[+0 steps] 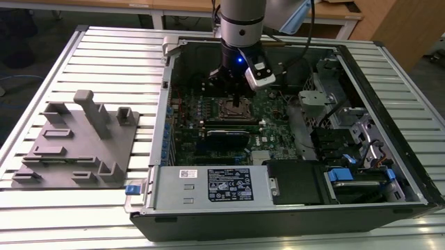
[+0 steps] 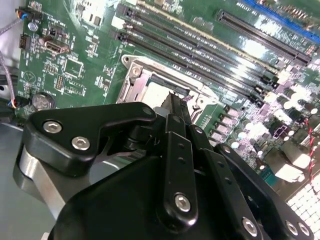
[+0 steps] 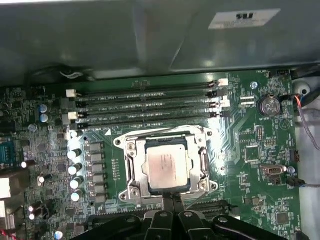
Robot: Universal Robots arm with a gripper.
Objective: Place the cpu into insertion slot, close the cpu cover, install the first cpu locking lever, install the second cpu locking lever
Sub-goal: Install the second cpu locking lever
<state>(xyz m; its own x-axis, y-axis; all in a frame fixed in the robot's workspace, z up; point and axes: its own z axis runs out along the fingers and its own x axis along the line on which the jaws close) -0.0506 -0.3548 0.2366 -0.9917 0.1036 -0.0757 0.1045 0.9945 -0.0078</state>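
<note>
Cpu, a flat square chip with a pale silver-grey top [image 3: 167,168], sits in the square black-rimmed insertion slot [image 3: 166,148] – dull silver metal cpu cover frame [image 3: 133,167] lies down around it.
Black robot hand [image 3: 172,200] hangs just above the socket's edge, its slim fingers [image 2: 175,107] pressed together and pinching nothing. In the exterior view the hand [image 1: 236,100] is inside the open black computer case [image 1: 375,208] on the slatted metal bench [image 1: 104,47] – a grey plastic fixture block [image 1: 76,140] stands at that view's left.
</note>
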